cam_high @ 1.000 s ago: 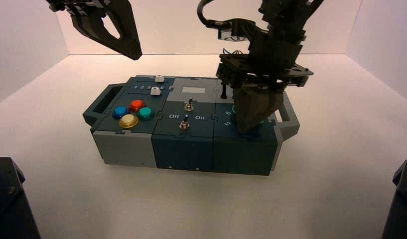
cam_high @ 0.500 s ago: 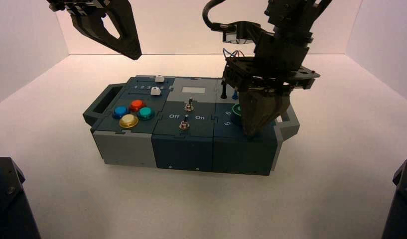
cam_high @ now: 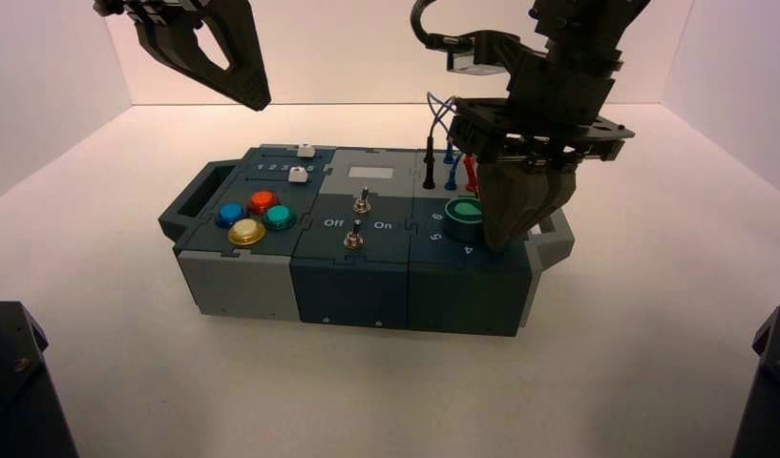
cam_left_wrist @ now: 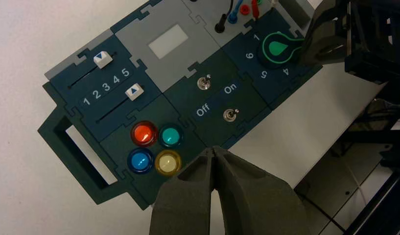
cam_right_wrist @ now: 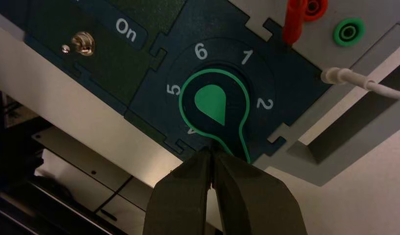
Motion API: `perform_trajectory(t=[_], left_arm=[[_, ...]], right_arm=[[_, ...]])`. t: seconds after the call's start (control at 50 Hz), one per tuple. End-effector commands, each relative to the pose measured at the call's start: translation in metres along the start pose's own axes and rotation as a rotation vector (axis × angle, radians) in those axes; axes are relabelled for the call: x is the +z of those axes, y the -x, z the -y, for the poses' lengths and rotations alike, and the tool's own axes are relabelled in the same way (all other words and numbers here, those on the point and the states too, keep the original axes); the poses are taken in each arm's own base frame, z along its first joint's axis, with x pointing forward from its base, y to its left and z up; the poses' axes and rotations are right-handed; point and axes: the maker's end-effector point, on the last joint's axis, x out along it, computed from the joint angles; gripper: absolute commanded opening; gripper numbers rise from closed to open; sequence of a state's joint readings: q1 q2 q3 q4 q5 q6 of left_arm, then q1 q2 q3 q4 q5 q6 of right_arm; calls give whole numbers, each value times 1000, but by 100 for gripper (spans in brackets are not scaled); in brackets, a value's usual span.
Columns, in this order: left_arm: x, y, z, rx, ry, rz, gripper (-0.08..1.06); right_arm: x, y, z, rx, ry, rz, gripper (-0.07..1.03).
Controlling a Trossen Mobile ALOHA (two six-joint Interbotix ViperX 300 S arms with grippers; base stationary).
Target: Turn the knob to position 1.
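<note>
Left gripper [cam_high: 259, 103], pinched closed, idles above the box's far left. On the box's right, the knob [cam_right_wrist: 213, 103] points between 4 and 2; it probably clicks round stiffly, best pushed or pinched at its tip. Right gripper [cam_right_wrist: 211, 155], fingers together, blocks that tip. Red plug [cam_right_wrist: 294, 22] crowds 1 [cam_right_wrist: 247, 57].

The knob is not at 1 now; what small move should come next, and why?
Probably, the right end effector should nudge the knob past numeral 2 toward 1: its pointer lies between 2 and 4, and the end effector is at the pointer's 4 side.
</note>
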State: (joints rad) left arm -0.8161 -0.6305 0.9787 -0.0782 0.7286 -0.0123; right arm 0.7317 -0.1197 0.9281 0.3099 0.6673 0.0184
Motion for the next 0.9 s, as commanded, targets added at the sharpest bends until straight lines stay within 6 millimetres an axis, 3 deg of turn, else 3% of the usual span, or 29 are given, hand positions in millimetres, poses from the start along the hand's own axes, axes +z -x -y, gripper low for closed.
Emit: perform_trajectory(t=[0.02,0.9], left_arm=[[13,6,0,3,-5,32,-3],[19,5,0,6,-10,17,-3]], right_arm=[[9,9,1,-6,-9,33,-2],[18,19,22,-68,-4,48,-2]])
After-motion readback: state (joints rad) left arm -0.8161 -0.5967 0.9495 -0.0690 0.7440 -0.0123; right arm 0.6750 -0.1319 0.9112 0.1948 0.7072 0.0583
